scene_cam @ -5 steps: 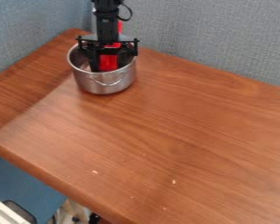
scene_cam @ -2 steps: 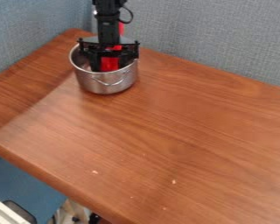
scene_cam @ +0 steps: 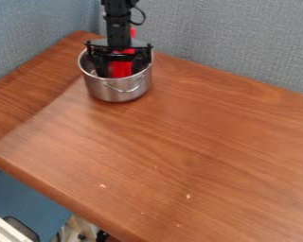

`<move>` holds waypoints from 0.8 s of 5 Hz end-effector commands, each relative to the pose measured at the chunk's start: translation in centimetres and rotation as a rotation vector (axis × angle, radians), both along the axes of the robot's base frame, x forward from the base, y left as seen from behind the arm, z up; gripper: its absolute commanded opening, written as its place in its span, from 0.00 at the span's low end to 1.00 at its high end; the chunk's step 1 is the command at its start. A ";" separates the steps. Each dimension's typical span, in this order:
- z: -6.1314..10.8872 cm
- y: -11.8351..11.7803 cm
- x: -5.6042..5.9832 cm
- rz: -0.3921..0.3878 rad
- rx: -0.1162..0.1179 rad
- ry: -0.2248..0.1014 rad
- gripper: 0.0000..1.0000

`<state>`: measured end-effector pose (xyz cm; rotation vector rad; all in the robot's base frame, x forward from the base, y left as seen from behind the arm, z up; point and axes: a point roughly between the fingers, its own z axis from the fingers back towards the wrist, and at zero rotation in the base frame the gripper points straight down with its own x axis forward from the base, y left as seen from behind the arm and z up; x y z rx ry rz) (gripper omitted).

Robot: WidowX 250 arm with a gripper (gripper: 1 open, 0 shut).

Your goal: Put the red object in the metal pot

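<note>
Wall panels: gray-blue, with a fine woven-looking texture, meeting in a corner behind the table's far left corner.
Table [scene_cam: 180, 161]: smooth orange-brown wood with visible grain, a few small pale specks near its front edge.
Metal pot [scene_cam: 117, 88]: round, straight-sided, shiny steel with a rolled rim, upright on the table near the far left corner; a thin, curved wire-like handle shows on its near side.
Gripper [scene_cam: 117, 65]: black, angular and mechanical, pointing down into the mouth of the pot from above; its fingers are dark and crowded against the red object, so how far open it is, and whether it has hold of anything, cannot be told.
Red object [scene_cam: 121, 69]: bright red, its lower part inside the pot, partly hidden by the gripper; a bit of red also shows higher up, beside the black arm [scene_cam: 116, 24].
</note>
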<state>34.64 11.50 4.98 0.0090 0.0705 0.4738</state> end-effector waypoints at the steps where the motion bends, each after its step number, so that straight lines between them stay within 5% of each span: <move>1: 3.7 -0.4 0.5 -0.021 0.037 -0.091 1.00; 4: 5.3 -0.8 0.6 -0.040 0.035 -0.108 1.00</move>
